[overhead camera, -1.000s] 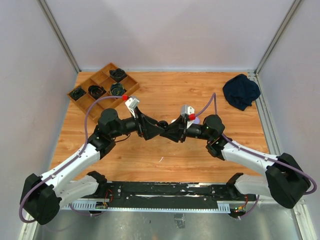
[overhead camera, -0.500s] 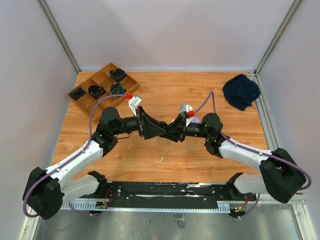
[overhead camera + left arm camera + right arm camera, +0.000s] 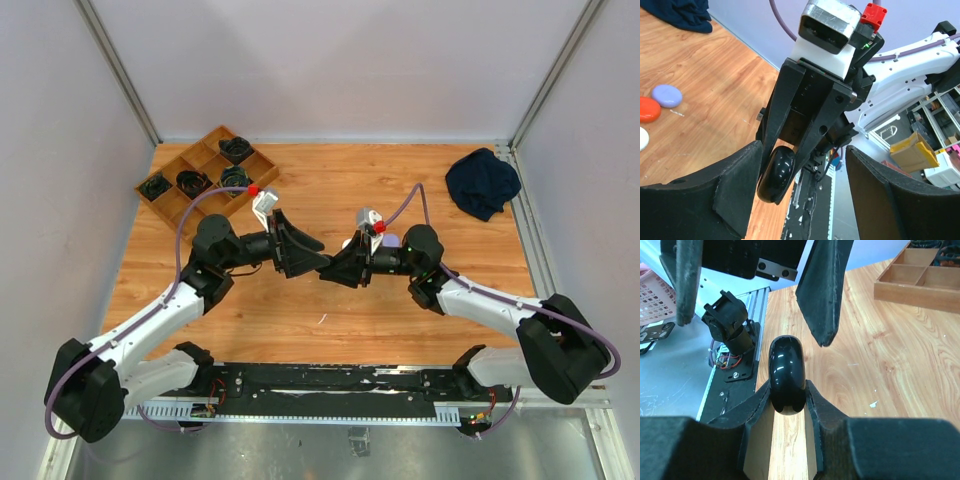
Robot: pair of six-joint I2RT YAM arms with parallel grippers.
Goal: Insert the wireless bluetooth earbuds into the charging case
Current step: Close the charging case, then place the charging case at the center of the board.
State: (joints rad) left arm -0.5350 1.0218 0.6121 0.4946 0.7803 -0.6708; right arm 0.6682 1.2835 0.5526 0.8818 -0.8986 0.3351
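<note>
The left gripper (image 3: 318, 260) still meets the right one at mid-table. Its jaws stand spread, holding nothing. The right gripper (image 3: 788, 390) clamps the black charging case (image 3: 786, 367) on edge. No earbuds show in either, so insertion likely remains undone.

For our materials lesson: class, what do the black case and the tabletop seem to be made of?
The black case: likely hard plastic, glossy; sharp light reflections on its smooth curve. The tabletop: wood or wood-look laminate, satin; visible plank grain.
</note>
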